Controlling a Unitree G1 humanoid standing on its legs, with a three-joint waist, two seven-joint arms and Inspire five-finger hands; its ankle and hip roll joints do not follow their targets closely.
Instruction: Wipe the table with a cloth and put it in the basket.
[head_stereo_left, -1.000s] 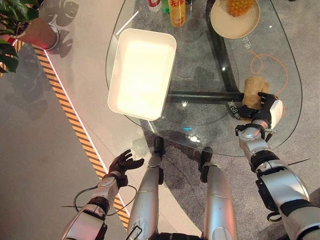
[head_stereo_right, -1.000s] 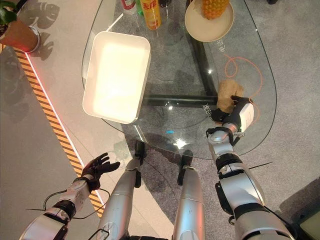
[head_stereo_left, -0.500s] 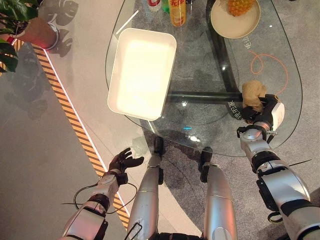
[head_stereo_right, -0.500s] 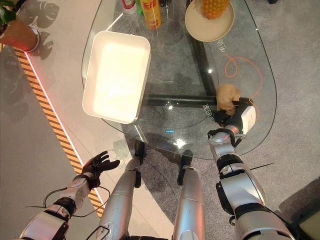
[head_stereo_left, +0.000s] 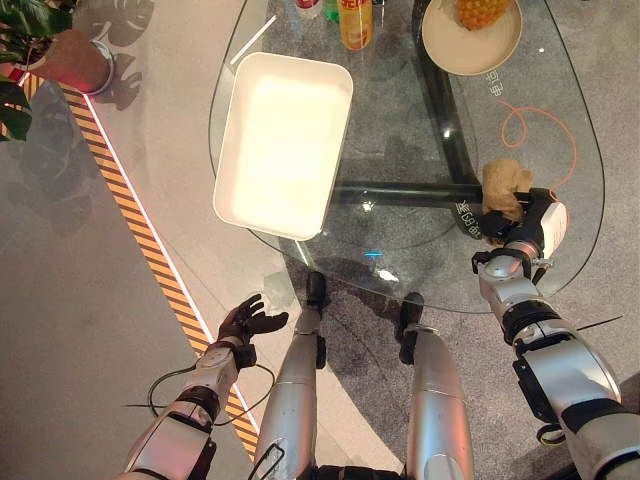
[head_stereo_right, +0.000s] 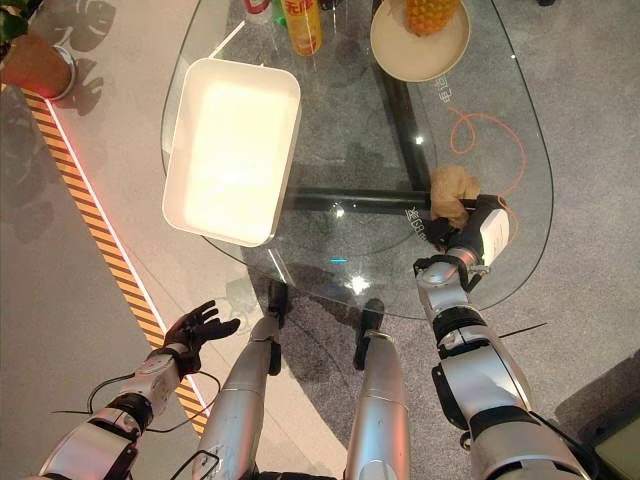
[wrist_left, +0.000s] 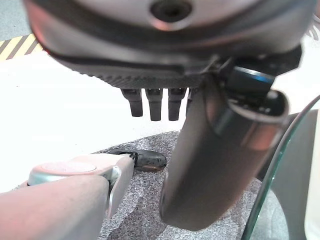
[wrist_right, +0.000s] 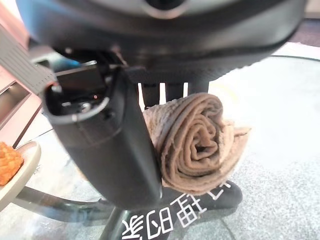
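My right robot hand is on the glass worktop, near its right edge, and it is closed around the rolled tan terry cloth. In the right wrist view the thumb and fingers clamp the cloth between them, the roll's open end facing outward and its long axis running roughly across my palm. The cloth sticks out past my fingers on the far side of the hand, resting on or just above the glass; I cannot tell whether it actually presses on the surface.

What the coming move turns on is where the white rectangular plastic basket lies from the cloth: it sits on the worktop well apart to my left and a little farther from me, its long axis running away from me, its mouth open upward. My right robot hand is the nearer one and already has the cloth, so I judge the carry goes leftward across the glass.

My left robot hand hangs off the worktop, low and to my left above the floor, fingers spread and relaxed, holding nothing
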